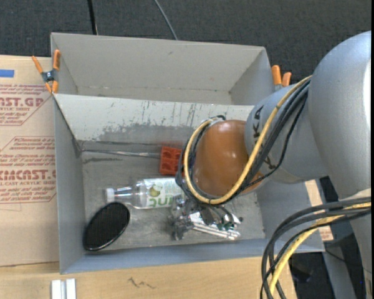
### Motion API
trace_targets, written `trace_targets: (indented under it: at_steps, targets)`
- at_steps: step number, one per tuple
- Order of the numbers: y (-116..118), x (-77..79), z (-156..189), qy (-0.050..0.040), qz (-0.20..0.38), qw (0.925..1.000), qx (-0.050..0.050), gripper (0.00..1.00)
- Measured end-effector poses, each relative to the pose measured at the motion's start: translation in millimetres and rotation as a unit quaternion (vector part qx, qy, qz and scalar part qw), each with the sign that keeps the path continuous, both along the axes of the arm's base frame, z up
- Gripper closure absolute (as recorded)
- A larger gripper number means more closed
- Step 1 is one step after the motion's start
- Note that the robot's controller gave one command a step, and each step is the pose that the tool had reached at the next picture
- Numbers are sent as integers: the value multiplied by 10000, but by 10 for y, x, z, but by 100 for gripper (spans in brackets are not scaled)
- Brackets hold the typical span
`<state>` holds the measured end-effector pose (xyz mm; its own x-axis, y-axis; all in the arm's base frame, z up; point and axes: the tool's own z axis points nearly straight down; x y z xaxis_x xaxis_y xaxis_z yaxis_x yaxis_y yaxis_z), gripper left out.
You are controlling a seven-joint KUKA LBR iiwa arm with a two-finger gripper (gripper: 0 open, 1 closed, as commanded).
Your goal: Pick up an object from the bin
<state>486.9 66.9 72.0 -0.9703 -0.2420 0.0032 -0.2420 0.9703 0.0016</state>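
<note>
- Grey bin point(67, 185) floor holds a clear bottle point(143, 194) lying flat, a black oval disc point(106, 227) and a red block point(169, 159).
- Low at the bottle's right end sits the gripper point(188, 220); apart or together, I cannot tell.

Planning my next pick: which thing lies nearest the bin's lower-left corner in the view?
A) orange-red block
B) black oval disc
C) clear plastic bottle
B: the black oval disc sits in that corner; the clear plastic bottle lies up and right of it, the orange-red block farther back.
</note>
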Motion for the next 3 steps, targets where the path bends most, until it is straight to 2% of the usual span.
trace_targets:
  at_steps: [1,2,3]
  targets:
    - [0,0,0,0,1,10000,0,100]
    - [-18,54,461,24,106,9999,-5,100]
    - [-5,151,1004,-24,84,10000,3,0]
